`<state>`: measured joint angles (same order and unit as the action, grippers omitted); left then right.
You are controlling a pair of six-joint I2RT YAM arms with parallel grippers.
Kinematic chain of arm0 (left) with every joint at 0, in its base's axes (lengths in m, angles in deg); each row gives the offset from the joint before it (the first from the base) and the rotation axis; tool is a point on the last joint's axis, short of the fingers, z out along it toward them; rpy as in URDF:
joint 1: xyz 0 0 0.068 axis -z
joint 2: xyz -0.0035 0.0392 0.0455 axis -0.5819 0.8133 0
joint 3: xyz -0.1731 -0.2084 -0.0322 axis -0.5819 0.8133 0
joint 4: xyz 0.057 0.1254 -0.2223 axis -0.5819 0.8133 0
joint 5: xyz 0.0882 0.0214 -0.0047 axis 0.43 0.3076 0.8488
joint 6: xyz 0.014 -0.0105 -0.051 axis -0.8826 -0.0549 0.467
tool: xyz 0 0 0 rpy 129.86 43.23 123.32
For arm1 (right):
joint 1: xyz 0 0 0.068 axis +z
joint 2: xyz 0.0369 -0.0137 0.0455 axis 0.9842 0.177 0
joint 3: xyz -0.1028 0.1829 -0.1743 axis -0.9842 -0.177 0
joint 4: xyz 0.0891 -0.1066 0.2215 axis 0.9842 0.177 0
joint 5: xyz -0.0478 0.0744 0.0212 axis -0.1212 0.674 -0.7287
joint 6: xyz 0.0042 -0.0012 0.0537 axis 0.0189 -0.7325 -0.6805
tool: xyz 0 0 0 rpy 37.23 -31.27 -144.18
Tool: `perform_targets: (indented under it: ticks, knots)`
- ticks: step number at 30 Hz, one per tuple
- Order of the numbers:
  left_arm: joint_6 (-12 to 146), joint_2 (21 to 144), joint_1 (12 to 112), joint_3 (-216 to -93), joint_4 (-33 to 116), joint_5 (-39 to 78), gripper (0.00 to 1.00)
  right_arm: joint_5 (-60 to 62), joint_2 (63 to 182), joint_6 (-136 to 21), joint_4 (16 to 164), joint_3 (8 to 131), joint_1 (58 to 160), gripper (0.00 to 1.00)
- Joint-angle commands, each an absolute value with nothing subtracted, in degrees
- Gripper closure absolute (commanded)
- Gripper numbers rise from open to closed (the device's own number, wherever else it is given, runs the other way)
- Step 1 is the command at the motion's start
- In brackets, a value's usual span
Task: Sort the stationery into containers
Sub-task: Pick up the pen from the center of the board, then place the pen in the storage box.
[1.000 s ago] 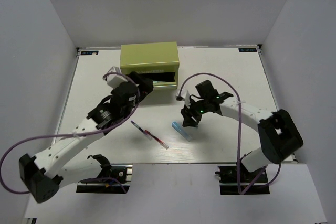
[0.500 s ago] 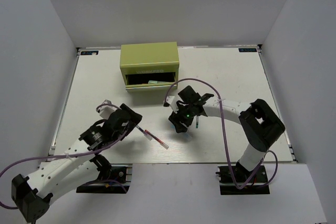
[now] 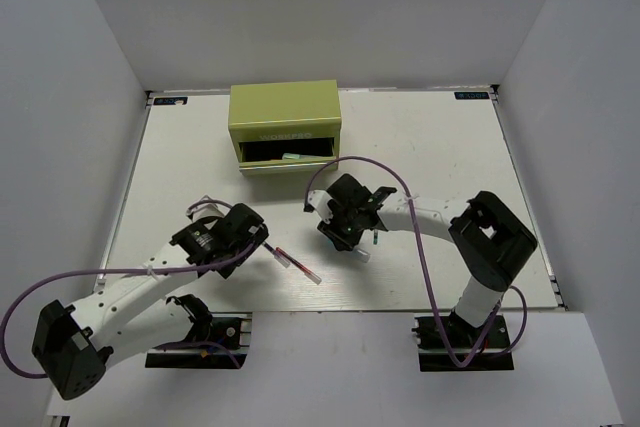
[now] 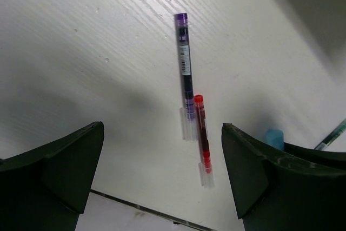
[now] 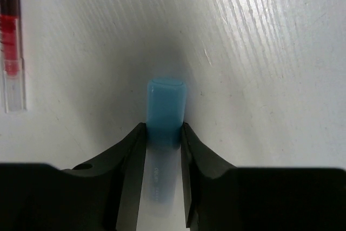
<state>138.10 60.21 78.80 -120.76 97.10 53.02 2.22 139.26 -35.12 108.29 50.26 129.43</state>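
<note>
The left arm's elbow has pulled inward since half a second ago, and the right wrist has edged slightly left. The left gripper (image 4: 162, 128) hangs with its jaws spread wide above the table (image 3: 450, 147). Below and between its fingers lie the dark pen (image 4: 185, 68) and the red pen (image 4: 203, 139), end beside end and ungrasped. The right gripper (image 5: 162, 136) is low on the table, its fingers (image 5: 132, 155) pressed against both sides of the blue-capped highlighter (image 5: 166, 104), whose cap pokes out ahead of the tips. The tool chest (image 3: 285, 112) stands well behind, one drawer (image 3: 262, 153) pulled out.
</note>
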Motion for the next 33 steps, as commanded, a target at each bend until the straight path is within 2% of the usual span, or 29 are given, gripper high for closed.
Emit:
perform_targets:
  ticks: [1,7,13,16,22,28,33]
  knots:
    - [140.86,61.66,78.65,-122.62,99.17,54.16,0.0,1.18,137.4,-33.37,110.03,48.59,129.29,0.82]
    - [141.56,64.57,78.65,-122.62,97.41,51.53,0.0,4.34,128.7,-19.86,111.35,51.84,128.06,0.86]
    - [144.11,65.18,78.65,-119.11,90.65,48.27,0.0,10.14,126.05,-8.23,106.43,63.87,126.48,0.89]
    - [144.11,64.48,78.65,-118.49,90.03,48.27,0.0,13.65,130.42,-5.33,105.91,71.17,126.21,0.89]
    - [144.11,63.34,78.65,-118.49,91.17,48.88,0.0,13.14,141.4,-3.13,104.32,84.87,125.77,0.87]
    - [144.63,62.11,78.65,-116.74,91.17,48.35,0.0,13.05,146.88,-0.49,96.41,87.17,125.16,0.87]
    - [145.16,60.97,78.65,-116.2,90.65,48.35,0.0,11.91,151.63,-0.49,95.53,89.81,124.54,0.82]
